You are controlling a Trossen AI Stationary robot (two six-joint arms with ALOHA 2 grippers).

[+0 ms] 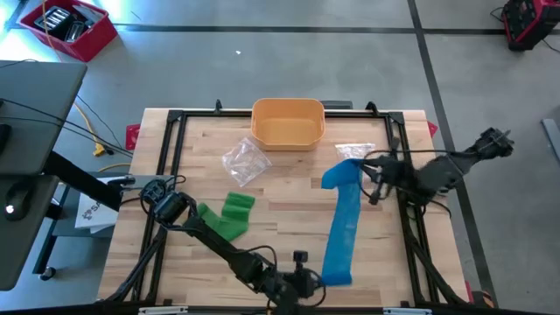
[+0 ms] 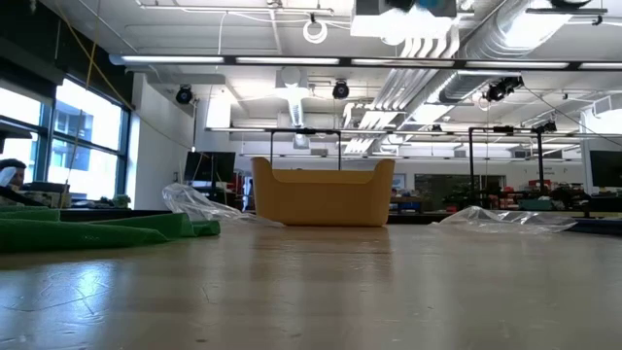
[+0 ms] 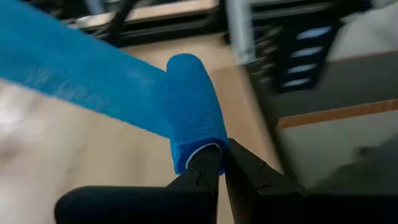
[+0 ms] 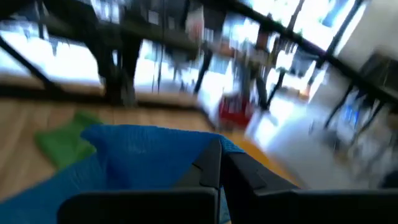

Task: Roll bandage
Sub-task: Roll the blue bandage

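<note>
your left tool is pinching the bandage roll end; your right tool is clamping its far end above the bench.

the table is pale wood in butcher-block strips, smooth with a soft sheen, edged by a black metal frame. the blue bandage looks like matt, crinkled stretch cloth. at 9 o'clock from it, the green bandage shows the same matt cloth. the tan bin is smooth matt plastic. two clear bags are glossy, wrinkled film.
</note>
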